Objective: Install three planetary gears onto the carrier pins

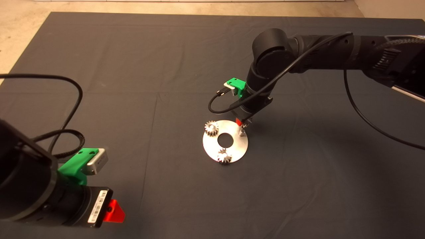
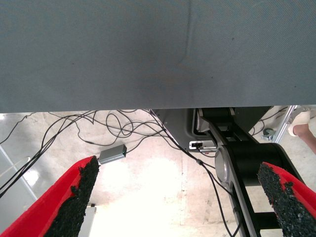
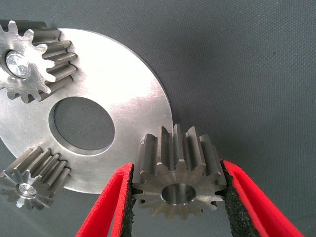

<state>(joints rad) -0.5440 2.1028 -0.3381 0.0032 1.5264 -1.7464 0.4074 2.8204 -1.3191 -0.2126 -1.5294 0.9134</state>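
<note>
Dark mat (image 1: 139, 99): I see it covering the desk, bare cloth all round the disc, nothing crowding the work.
Left gripper (image 1: 113, 210): parked at the lower left of my head view, well apart from the disc; its fingers (image 2: 79, 197) stand wide with nothing between them.
Left wrist view: mat edge, then floor beyond with loose cables (image 2: 123, 123), a small grey box (image 2: 112, 154) and a person's shoe (image 2: 301, 122).
Disc (image 1: 232, 146): flat on the mat near the middle, silver, large centre hole.
Seated gears: one gear (image 1: 211, 127) on the disc's far-left pin, one (image 1: 224, 156) on the near pin; both axes upright, pin tips showing in their centre holes.
Bare pin (image 1: 242, 132): stands upright at the disc's right rim, directly under the right gripper.
Right gripper (image 1: 243, 123): over the disc's right rim, pointing down.
Held gear (image 3: 178, 180): clamped between the right fingers (image 3: 232, 207), pads pressing on the teeth at either side, centre hole open and facing my wrist camera, axis roughly upright; whether it touches the pin I cannot tell.
</note>
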